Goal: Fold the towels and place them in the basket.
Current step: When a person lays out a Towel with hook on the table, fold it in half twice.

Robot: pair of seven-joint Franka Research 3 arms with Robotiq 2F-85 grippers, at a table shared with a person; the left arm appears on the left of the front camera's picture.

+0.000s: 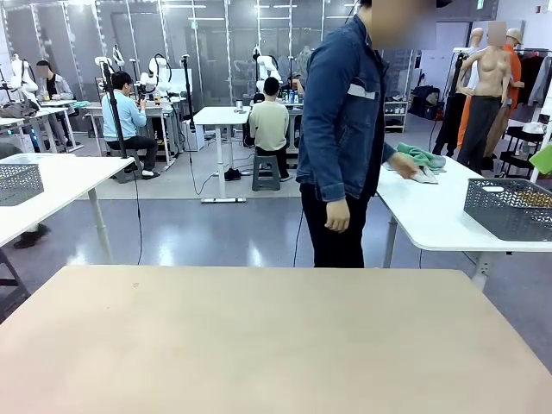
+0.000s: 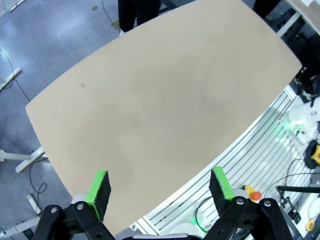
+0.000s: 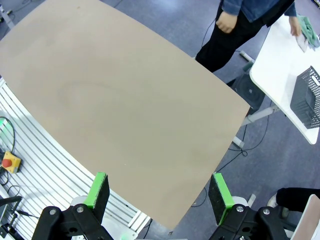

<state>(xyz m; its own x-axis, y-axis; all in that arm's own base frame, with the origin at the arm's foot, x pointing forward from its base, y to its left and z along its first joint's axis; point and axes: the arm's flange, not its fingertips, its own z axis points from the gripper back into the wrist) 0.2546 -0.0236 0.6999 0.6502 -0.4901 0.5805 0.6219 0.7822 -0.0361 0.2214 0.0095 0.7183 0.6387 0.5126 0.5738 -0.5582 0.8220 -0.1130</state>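
A person in a denim jacket [image 1: 341, 112] stands at the far side of my beige table [image 1: 267, 345], one hand on mint green towels [image 1: 421, 159] lying on a white side table [image 1: 440, 211] to the right. A dark grey mesh basket [image 1: 509, 207] sits on that same side table, nearer me. In the right wrist view the towels [image 3: 307, 34] and the basket [image 3: 307, 97] lie at the right edge. My left gripper [image 2: 161, 187] hangs open high above the beige table, nothing between its fingers. My right gripper [image 3: 159, 192] is open and empty too, above the table's near edge.
Another grey basket [image 1: 17, 183] stands on a white table at the left. Beyond the person, other people sit at far tables. A ribbed white base with a red button [image 3: 9, 148] lies along my side of the table [image 3: 125, 100].
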